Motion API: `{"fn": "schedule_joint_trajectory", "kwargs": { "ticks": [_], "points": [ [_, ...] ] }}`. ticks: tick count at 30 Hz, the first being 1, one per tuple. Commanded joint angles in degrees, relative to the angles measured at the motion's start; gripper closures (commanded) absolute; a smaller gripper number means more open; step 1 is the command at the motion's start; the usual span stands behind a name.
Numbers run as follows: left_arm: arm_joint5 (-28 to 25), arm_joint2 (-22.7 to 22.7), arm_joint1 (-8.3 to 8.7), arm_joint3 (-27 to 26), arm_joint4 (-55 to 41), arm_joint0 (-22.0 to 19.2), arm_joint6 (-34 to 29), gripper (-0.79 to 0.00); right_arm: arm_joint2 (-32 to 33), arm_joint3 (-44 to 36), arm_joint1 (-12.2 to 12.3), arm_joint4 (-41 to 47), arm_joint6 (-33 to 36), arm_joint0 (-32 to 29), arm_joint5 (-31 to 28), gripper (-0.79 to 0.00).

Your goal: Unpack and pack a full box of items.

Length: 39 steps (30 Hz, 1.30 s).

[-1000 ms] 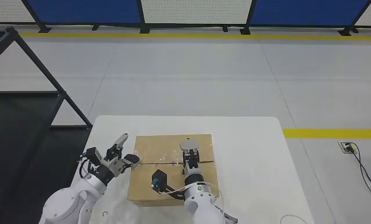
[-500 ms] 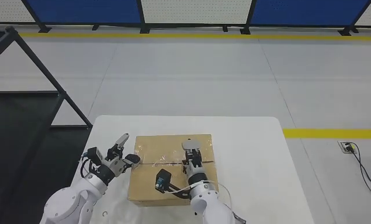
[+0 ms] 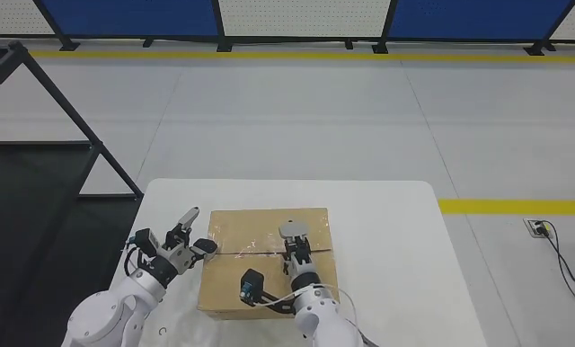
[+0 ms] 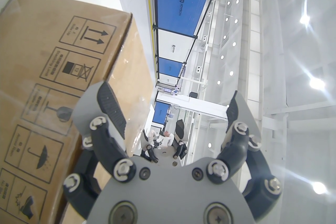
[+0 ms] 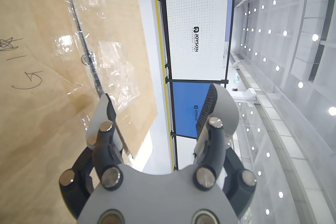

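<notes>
There is one cardboard box (image 3: 243, 226) on the white table (image 3: 395, 257), and it lies on the 6 o'clock half of the table top. Its two top flaps are shut, and one strip of clear tape (image 5: 115, 57) runs along the seam between them, wrinkled in some places.

I have two grippers, and both carry nothing. My left gripper (image 3: 196, 232) is at the 9 o'clock side of the box, just beside its side wall at the height of the top edge. Its two jaws stand wide apart, with only air between them. In the left wrist view, one finger (image 4: 111, 107) of this gripper (image 4: 170, 93) is in front of the printed wall of the box (image 4: 65, 64).

My right gripper (image 3: 295, 242) is over the top of the box, toward 3 o'clock from its middle, on the line of the seam. Its two jaws are also spread. In the right wrist view, one finger (image 5: 110, 110) of this gripper (image 5: 160, 93) seems to rest on the taped seam of the box (image 5: 39, 51), but I cannot say surely that it touches.
</notes>
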Motion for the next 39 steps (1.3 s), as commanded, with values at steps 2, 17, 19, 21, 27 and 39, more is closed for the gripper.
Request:
{"fn": "schedule_joint_trajectory", "kwargs": {
  "ticks": [2,17,19,21,27,39],
  "points": [
    [-0.13,-0.01,0.04,-0.16,-0.03,0.13,0.04,-0.785,0.19,0.4,-0.44,-0.65,1.07,-0.18,-0.59,-0.653],
    [-0.45,-0.05,0.23,-0.54,-0.27,0.81,0.41,-0.785,0.29,4.46,-3.44,-2.04,3.79,0.66,-0.5,-0.493],
    [-0.44,-0.02,0.25,-0.61,-0.3,0.85,0.46,-0.785,0.41,5.09,-3.91,-1.56,4.48,0.92,-1.06,-0.486],
    [-0.42,0.01,0.29,-0.68,-0.24,0.88,0.43,-0.785,0.54,5.62,-4.47,-0.56,5.47,1.13,-1.22,-0.44],
    [-0.4,0.05,0.36,-0.73,-0.2,0.94,0.57,-0.785,1.53,5.72,-5.98,2.82,7.52,0.88,1.44,-0.459],
    [-0.52,0.18,0.49,-0.43,-0.32,0.72,0.6,-0.785,7.16,2.21,-7.51,11.0,6.98,-3.52,9.37,-0.622]
  ]
}}
